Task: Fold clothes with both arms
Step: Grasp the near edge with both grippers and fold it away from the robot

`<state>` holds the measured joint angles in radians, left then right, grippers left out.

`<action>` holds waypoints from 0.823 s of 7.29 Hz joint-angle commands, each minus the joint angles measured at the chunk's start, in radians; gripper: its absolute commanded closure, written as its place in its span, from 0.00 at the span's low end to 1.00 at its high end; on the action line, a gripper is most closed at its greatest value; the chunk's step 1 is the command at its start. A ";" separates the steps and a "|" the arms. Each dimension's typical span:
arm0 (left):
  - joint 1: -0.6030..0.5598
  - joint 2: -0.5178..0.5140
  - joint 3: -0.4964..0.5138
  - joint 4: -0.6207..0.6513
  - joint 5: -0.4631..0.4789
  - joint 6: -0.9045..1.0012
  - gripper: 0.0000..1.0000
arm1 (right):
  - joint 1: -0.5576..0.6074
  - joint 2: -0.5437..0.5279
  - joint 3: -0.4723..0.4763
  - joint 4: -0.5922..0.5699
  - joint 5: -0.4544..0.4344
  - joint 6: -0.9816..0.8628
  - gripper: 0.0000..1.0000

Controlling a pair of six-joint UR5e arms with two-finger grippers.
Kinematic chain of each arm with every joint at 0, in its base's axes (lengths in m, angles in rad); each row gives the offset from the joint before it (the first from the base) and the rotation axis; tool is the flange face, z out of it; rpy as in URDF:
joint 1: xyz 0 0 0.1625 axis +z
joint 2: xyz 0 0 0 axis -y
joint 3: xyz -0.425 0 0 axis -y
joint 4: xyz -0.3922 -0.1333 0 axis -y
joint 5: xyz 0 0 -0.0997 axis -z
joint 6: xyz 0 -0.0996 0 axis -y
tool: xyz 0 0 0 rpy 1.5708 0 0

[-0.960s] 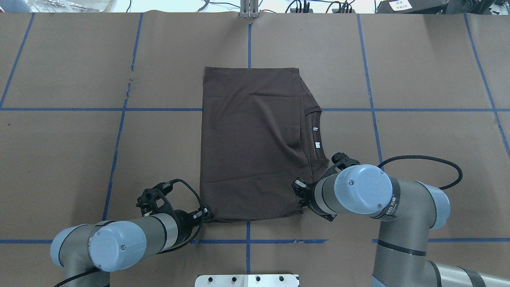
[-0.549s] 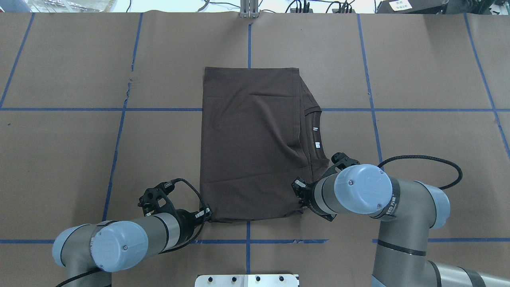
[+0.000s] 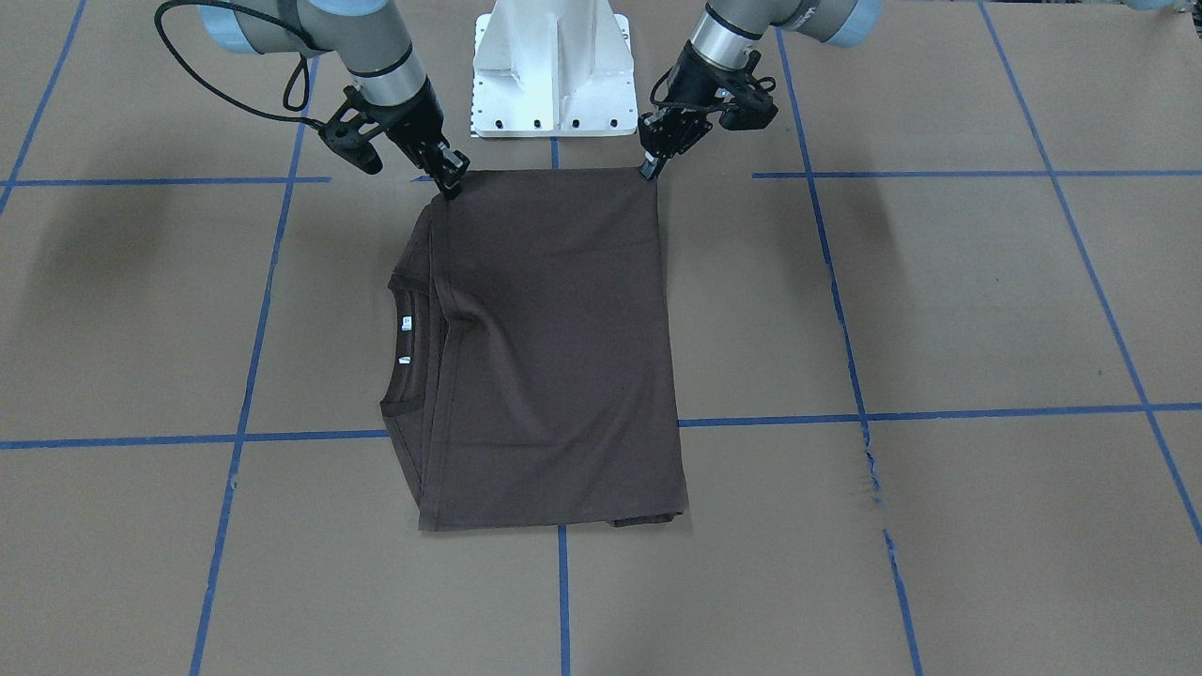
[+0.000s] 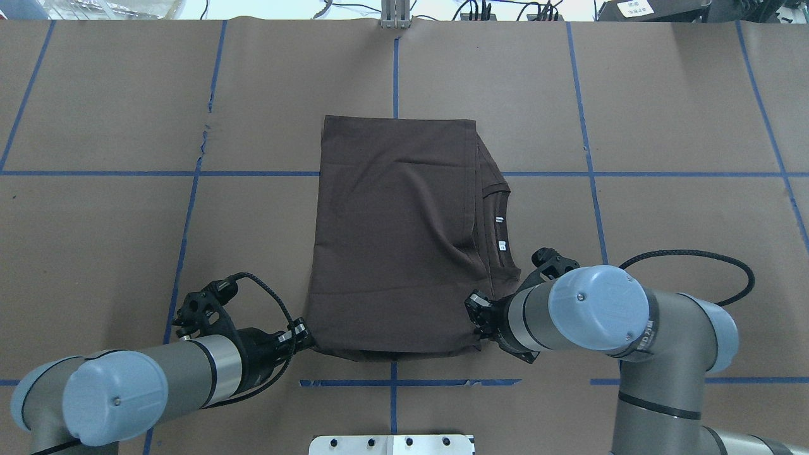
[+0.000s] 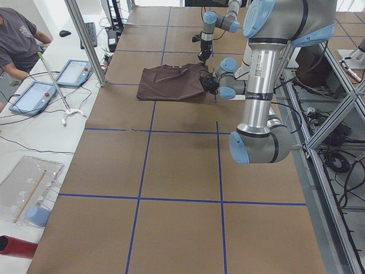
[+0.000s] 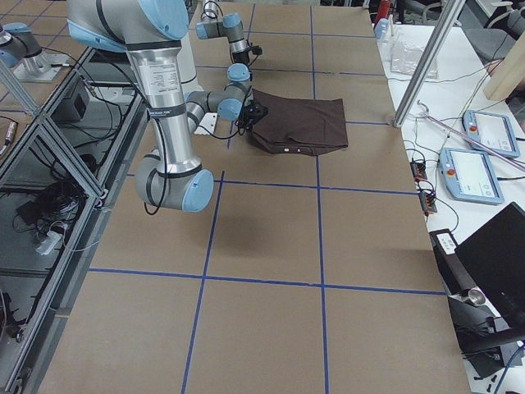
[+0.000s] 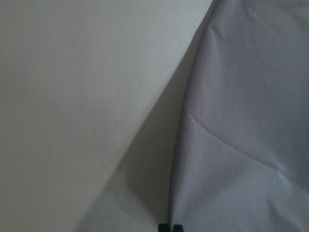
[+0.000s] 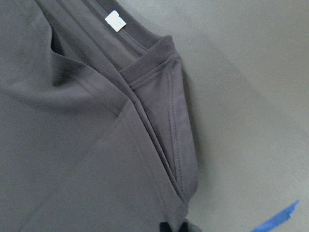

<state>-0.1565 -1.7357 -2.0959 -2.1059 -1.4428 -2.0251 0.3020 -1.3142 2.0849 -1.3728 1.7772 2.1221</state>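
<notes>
The shirt point(image 4: 398, 234) is held pinched at its near corners by the left hand point(image 4: 303, 336) and right hand point(image 4: 475, 321). Since a second ago it is raised off the counter point(image 4: 632, 95) at those corners, so a lift for the next fold is likely being begun.

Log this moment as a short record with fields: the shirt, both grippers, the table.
garment: dark brown T-shirt, folded to a rectangle, lying on the table
collar: on the robot's right side, white labels showing
left gripper: shut on the T-shirt's near left corner
right gripper: shut on the T-shirt's near right corner
table: brown cover, blue tape grid
</notes>
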 commanded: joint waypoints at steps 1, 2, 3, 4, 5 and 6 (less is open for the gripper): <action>0.049 -0.022 -0.119 0.125 0.015 -0.072 1.00 | -0.027 -0.066 0.154 0.000 0.034 0.005 1.00; 0.042 -0.109 -0.157 0.271 0.012 -0.063 1.00 | -0.021 -0.054 0.174 -0.002 0.030 0.006 1.00; -0.059 -0.237 -0.147 0.397 0.009 -0.016 1.00 | 0.067 -0.043 0.152 -0.002 0.031 -0.001 1.00; -0.142 -0.290 -0.098 0.418 -0.007 0.079 1.00 | 0.150 0.016 0.095 -0.006 0.047 -0.002 1.00; -0.211 -0.298 -0.048 0.409 -0.019 0.151 1.00 | 0.211 0.083 0.016 -0.011 0.079 -0.001 1.00; -0.268 -0.309 0.001 0.406 -0.019 0.211 1.00 | 0.265 0.126 -0.040 -0.009 0.115 -0.001 1.00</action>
<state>-0.3451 -2.0213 -2.1531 -1.7041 -1.4560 -1.8955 0.4913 -1.2510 2.1216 -1.3811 1.8518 2.1214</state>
